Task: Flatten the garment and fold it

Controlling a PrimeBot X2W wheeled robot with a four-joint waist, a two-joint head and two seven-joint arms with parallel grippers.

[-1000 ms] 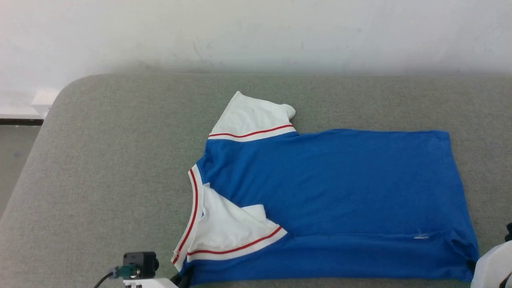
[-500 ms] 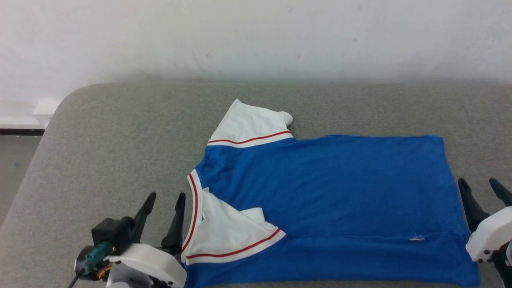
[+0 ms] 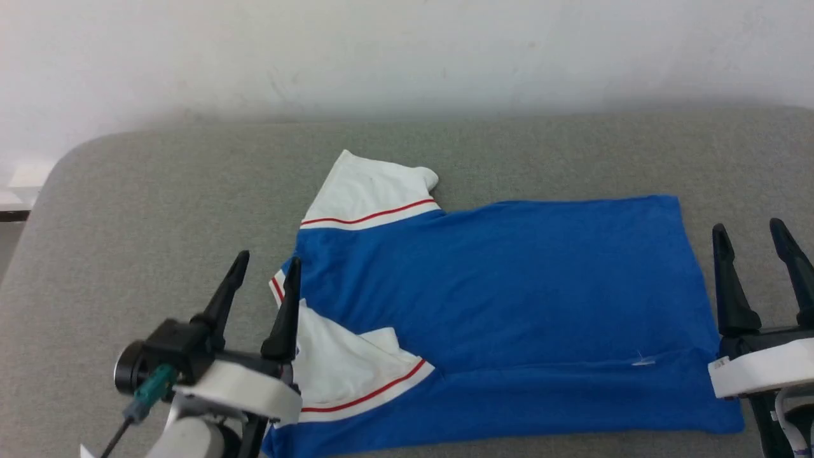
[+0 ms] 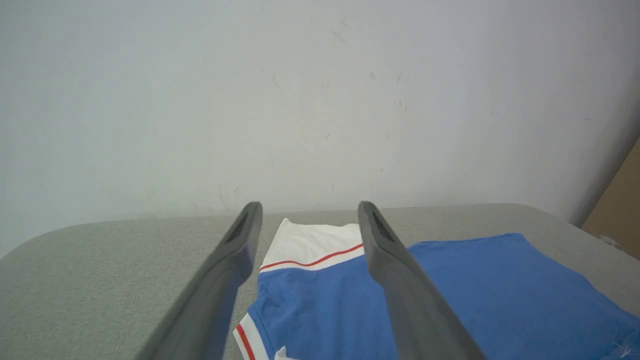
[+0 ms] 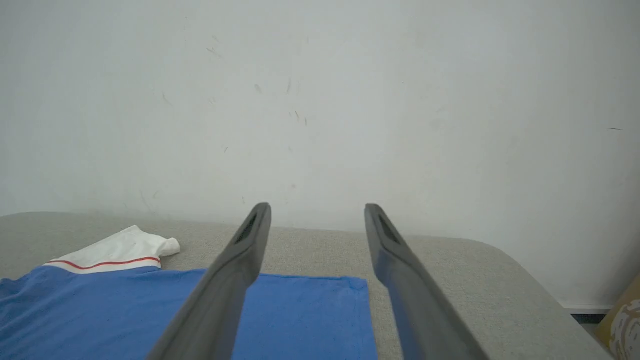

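Note:
The garment [image 3: 509,299] is a royal-blue T-shirt with white sleeves and red-striped trim, lying sideways on the grey padded table [image 3: 159,203], collar to the left, hem to the right. Its near edge is folded over along the length; the far sleeve [image 3: 365,191] sticks out, the near sleeve [image 3: 343,366] lies folded onto the body. My left gripper [image 3: 266,270] is open above the collar end. My right gripper [image 3: 750,236] is open just beyond the hem. The shirt also shows in the left wrist view [image 4: 475,285] and the right wrist view [image 5: 125,300]. Both grippers [image 4: 309,212] [image 5: 317,212] hold nothing.
A pale wall [image 3: 407,51] stands right behind the table's far edge. The table's rounded left corner [image 3: 57,172] drops to the floor. A brown cardboard edge [image 4: 617,210] shows past the table's right end. Bare grey surface lies left of and behind the shirt.
Both grippers have let go of the shirt's near edge, opened, and risen into view at the collar and hem ends. The head camera has shifted, so the shirt sits a little further left.

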